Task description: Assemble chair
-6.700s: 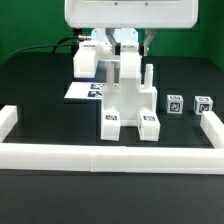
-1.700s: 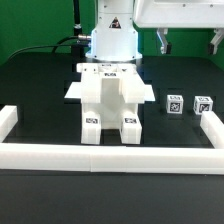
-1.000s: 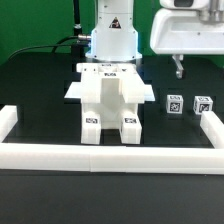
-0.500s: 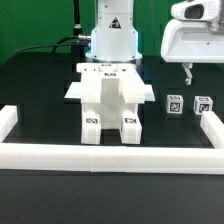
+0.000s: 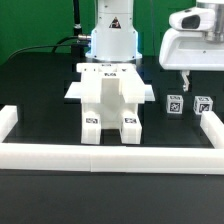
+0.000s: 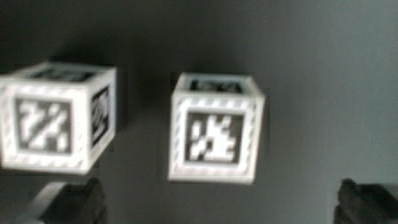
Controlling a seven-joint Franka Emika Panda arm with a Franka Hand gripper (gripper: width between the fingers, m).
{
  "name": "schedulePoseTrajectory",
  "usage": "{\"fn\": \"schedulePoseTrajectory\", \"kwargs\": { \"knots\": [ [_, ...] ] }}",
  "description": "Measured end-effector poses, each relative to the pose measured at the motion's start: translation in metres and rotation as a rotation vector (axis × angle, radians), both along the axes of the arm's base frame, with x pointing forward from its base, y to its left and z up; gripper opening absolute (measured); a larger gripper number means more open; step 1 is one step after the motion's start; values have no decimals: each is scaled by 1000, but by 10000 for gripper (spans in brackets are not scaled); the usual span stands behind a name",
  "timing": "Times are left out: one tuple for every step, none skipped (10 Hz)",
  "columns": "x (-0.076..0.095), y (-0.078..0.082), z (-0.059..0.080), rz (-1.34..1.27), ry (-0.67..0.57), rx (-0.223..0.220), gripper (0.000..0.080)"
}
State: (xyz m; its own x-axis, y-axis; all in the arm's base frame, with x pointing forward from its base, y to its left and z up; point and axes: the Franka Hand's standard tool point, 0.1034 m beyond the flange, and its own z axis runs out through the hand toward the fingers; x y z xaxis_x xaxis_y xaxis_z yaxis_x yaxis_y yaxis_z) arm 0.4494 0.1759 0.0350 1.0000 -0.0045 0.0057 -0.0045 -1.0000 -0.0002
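The part-built white chair (image 5: 108, 100) stands in the middle of the black table, its two blocky legs with marker tags toward the front. Two small white tagged cubes lie apart to the exterior view's right, one (image 5: 173, 102) nearer the chair and one (image 5: 203, 104) by the rail. My gripper (image 5: 185, 80) hangs just above the one by the rail, open and empty. In the wrist view, one cube (image 6: 217, 130) lies between my dark fingertips (image 6: 75, 205) and another cube (image 6: 63, 120) lies beside it. My gripper (image 6: 217, 208) touches neither.
A long low white border rail (image 5: 110, 155) runs along the front, with short arms at the exterior view's left (image 5: 8, 120) and right (image 5: 212, 126). The robot's white base (image 5: 110, 40) stands behind the chair.
The chair's top part was held, then set on the base and let go. Since then my gripper has swung to the exterior view's right and come down over the cube by the rail.
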Motion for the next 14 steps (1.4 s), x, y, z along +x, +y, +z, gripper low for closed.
{"fn": "schedulePoseTrajectory", "kwargs": {
  "knots": [
    [-4,3,-6,2,6,-1,649],
    [-7,6,-10,6,10,0,649],
    [-8,7,-13,8,12,-1,649],
    [-9,6,-17,8,13,-3,649],
    [-10,5,-20,9,17,-5,649],
    [-10,5,-20,9,16,-5,649],
    [-10,5,-20,9,17,-5,526],
    [-10,5,-20,10,17,-5,389],
    [-10,5,-20,10,16,-5,389],
    [-10,5,-20,10,16,-5,284],
    [-10,5,-20,10,16,-5,284],
    [-10,5,-20,10,16,-5,284],
    [-10,5,-20,10,16,-5,284],
    [-10,5,-20,10,16,-5,284]
  ]
}}
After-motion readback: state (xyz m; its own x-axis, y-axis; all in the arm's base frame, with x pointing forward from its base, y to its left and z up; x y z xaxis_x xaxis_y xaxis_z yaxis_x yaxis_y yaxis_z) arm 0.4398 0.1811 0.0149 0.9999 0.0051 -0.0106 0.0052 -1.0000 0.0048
